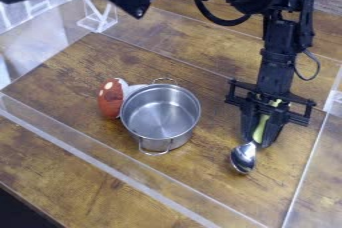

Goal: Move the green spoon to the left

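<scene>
Soft even light; glare on pot (162, 114) rim; image coarse, slightly blurred.

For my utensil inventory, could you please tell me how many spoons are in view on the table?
1. The green spoon lies right of the steel pot, its handle in the hand. The pot's visible interior looks empty; nothing appears hidden.

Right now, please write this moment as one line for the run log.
tool: shut on green spoon handle | spoon: bowl end low, right of steel pot | red-orange object: left of pot | move left: not done
</scene>
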Controlling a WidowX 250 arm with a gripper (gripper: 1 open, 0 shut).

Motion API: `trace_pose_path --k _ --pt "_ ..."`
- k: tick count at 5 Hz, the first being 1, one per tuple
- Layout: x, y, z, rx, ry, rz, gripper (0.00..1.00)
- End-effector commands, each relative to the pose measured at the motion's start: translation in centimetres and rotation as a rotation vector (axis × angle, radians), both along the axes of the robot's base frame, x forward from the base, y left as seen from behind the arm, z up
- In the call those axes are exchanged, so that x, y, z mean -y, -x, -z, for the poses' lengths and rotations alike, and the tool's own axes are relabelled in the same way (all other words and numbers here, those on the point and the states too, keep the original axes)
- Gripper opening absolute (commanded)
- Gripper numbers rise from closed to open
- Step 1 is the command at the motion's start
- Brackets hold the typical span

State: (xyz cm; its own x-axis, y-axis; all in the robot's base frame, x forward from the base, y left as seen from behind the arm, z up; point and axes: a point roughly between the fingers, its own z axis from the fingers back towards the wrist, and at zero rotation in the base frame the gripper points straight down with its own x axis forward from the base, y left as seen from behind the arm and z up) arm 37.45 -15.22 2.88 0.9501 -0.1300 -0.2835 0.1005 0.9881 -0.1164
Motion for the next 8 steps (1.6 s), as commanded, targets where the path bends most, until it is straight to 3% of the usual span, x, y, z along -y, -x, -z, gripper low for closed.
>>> trace_pose_path --k 1,2,4,5,6,7,8 --pt "0.6 -0.9 -2.8 0.072 0.028 0.028 0.00" --pt "0.0 -1.3 -2.9 0.064 0.026 0.026 0.00" --pt "-2.1 -0.9 -4.9 0.042 0.022 0.093 0.00" --pt "-3.5 -0.4 -5.3 0.035 0.021 0.061 0.00" --pt "-4.4 0.1 -5.6 0.034 0.029 0.029 0.00" --pt "-3.9 0.0 -6.0 0.053 0.065 0.067 0.00" --pt "-3.1 -0.1 -5.7 0.060 0.080 0.115 0.00"
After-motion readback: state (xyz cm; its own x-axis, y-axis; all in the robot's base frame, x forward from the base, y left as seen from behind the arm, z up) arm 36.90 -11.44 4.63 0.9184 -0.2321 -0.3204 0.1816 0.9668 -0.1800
